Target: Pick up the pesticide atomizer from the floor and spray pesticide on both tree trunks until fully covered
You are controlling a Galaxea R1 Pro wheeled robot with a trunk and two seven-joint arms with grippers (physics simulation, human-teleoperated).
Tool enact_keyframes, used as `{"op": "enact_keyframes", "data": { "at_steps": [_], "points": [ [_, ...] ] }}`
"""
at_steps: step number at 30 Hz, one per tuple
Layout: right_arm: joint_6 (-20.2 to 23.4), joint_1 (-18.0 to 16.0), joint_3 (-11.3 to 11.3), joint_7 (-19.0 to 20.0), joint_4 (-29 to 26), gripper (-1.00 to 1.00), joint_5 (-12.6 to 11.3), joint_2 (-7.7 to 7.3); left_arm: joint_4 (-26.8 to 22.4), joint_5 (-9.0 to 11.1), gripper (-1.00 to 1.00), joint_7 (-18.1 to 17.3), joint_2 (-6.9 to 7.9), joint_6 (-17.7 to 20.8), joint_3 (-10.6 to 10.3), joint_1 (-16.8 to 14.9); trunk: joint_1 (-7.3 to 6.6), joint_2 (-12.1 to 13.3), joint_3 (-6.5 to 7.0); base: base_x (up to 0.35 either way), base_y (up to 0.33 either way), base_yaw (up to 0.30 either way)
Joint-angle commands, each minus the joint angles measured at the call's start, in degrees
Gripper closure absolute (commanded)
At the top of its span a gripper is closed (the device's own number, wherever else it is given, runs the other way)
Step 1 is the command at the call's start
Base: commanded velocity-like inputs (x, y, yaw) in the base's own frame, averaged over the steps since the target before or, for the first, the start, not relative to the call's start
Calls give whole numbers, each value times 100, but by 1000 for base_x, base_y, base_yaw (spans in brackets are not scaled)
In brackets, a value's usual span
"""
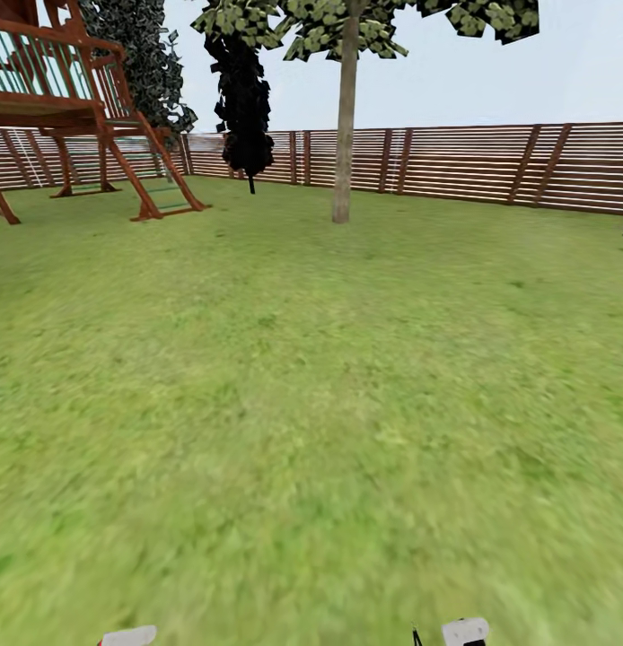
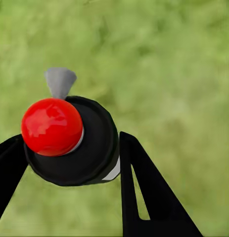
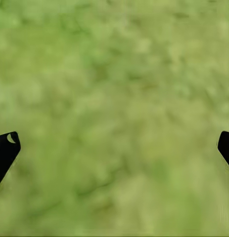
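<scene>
The left gripper (image 2: 69, 148) is clamped on the pesticide atomizer (image 2: 74, 143), its two black wedge-shaped fingers (image 2: 149, 192) pressing either side of the bottle's round black cap. Seen end-on in the left wrist view, the cap is a smooth matte disc with a glossy red ball-shaped button (image 2: 51, 126) on it and a small grey flared nozzle (image 2: 60, 81) poking out past its rim; a sliver of the whitish body shows beside one finger. Behind it lies blurred, mottled green grass. The right gripper (image 3: 114, 143) is spread wide with nothing between its black fingertips (image 3: 5, 148), which sit at opposite edges of the right wrist view over the same soft grass. In the head view the lawn (image 1: 311, 404) stretches ahead as a flat, patchy green carpet. A tree (image 1: 344, 117) stands well ahead near the far fence, with a straight, pale grey-brown tree trunk (image 1: 345, 144) and a blocky dark green crown. To its left stands a thin-stemmed tree with black foliage (image 1: 242, 99). Further left is a reddish-brown wooden play structure (image 1: 78, 108) on splayed legs with a railed deck. A brown horizontal-slat fence (image 1: 491, 166) closes the background. Open grass lies between the robot and the trunk.
</scene>
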Motion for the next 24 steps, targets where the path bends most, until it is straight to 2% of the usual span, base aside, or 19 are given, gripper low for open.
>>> {"op": "enact_keyframes", "data": {
  "at_steps": [1,24],
  "points": [
    [0,0,0,0,0,-100,0,0,0,1,100,0,0,-1,1,1,0,0,0,338,103,0],
    [0,0,0,0,0,-100,0,0,0,-1,100,0,-1,-4,1,-1,0,0,0,338,103,0]
  ]
}}
